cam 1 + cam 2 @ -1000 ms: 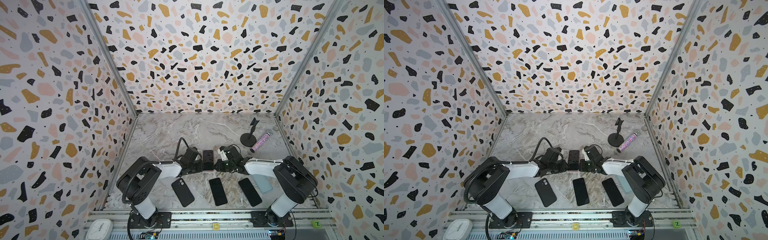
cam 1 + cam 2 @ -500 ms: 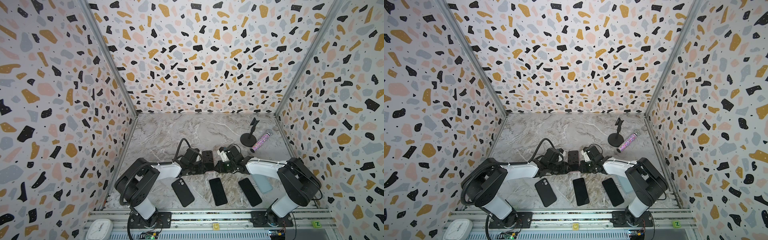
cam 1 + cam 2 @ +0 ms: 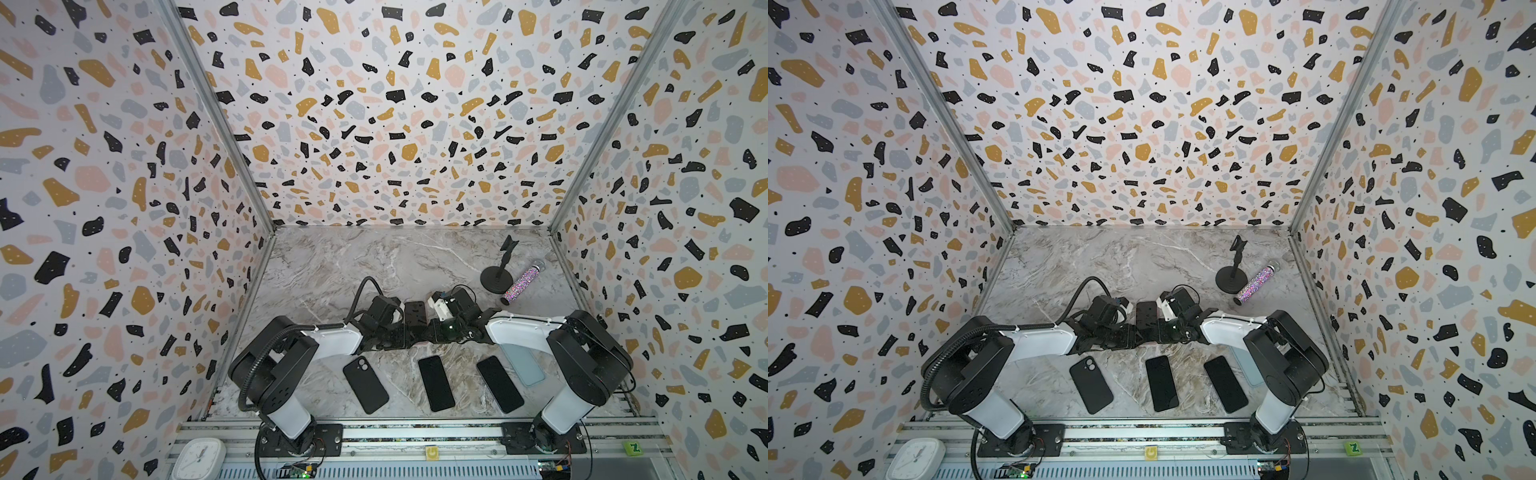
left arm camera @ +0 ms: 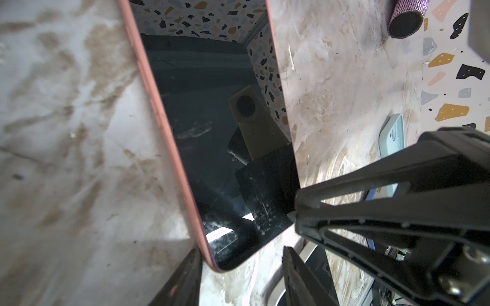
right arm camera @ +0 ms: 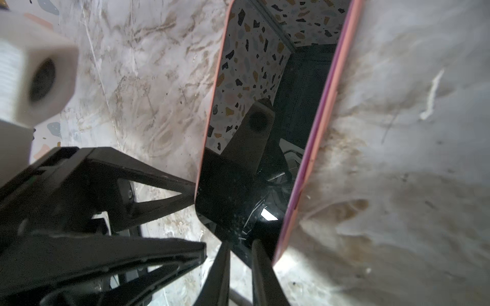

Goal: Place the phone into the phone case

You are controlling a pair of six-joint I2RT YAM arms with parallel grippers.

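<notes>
Marble-patterned desk (image 3: pixel 332 266), speckled walls on three sides.

Far left, on the front rail: white clock (image 3: pixel 198 457). Next, near the desk's front edge, a black phone (image 3: pixel 365 384) lying back up, camera lenses showing.

Left end effector (image 4: pixel 241 263) is low over the desk and released, with its jaws apart on either side of a near corner of the pink-cased phone (image 4: pixel 212 119). That phone lies flat mid-desk, screen up, seated in the pink case (image 4: pixel 159 119), whose rim runs along its long edge. In front of it is a dark phone (image 3: pixel 436 383), face up.

Right end effector (image 5: pixel 240 265) is at the same near end. Its jaws are only narrowly apart, and I cannot tell whether they pinch the phone.

Further right: second dark phone (image 3: pixel 498 384), then a pale blue case (image 3: pixel 524 368) partly under the right arm. Back right: black stand (image 3: pixel 496 278), with a glitter tube (image 3: pixel 522 281) lying just beside its base.
</notes>
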